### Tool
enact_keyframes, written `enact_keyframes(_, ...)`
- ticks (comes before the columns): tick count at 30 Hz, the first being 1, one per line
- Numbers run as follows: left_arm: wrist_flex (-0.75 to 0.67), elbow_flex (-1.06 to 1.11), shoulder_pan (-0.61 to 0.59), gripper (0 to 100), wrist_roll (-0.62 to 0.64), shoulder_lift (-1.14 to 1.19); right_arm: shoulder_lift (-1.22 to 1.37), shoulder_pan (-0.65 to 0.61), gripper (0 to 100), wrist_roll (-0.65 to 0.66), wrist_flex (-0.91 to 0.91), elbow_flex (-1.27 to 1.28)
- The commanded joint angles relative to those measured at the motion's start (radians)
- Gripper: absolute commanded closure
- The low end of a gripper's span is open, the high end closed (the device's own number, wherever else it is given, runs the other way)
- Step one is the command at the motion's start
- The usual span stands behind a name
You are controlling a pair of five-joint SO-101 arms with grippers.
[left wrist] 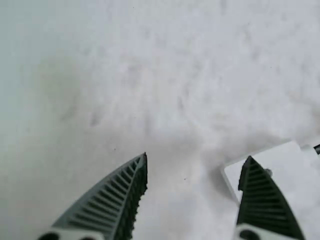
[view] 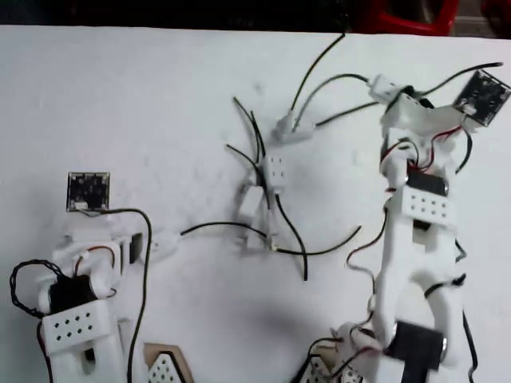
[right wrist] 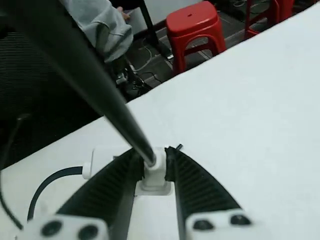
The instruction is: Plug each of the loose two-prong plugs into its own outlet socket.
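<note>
A cluster of white outlet sockets (view: 275, 169) with tangled black cables lies mid-table. One white two-prong plug (view: 164, 243) rests on the table at the end of a black cable, just beside my left gripper (view: 137, 246). In the left wrist view that gripper (left wrist: 195, 172) is open, and the plug (left wrist: 287, 167) lies against the outer side of one finger (left wrist: 257, 200), not between the fingers. My right gripper (view: 393, 94) is at the far right of the table. It is shut (right wrist: 152, 152) on a second white plug (right wrist: 152, 175), whose black cable (right wrist: 75, 65) runs away from it.
The table's far edge is close behind the right gripper, with a red stool (right wrist: 192, 25) on the floor beyond. Loose cables (view: 319, 251) trail from the sockets toward the right arm. A small wooden-edged block (view: 164, 365) sits at the front edge near the left arm.
</note>
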Motion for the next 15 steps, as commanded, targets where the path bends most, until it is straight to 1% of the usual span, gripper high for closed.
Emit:
enact_keyframes(1,-0.021,-0.005,-0.004,71,0.009,-0.019,0.081,0.044,98.1,-0.006,-0.025,-0.103)
enact_keyframes(5,-0.021,-0.005,-0.004,71,0.009,-0.019,0.208,0.064,98.1,0.002,-0.015,-0.18)
enact_keyframes(8,-0.021,-0.005,-0.004,71,0.009,-0.019,0.275,0.05,97.1,0.005,0.005,-0.221)
enact_keyframes(13,-0.023,-0.005,-0.004,71,0.009,-0.019,0.306,-0.007,81.3,0.005,0.211,-0.315)
enact_keyframes(15,-0.023,-0.005,-0.004,71,0.009,-0.019,0.295,-0.021,80.2,0.005,0.294,-0.356)
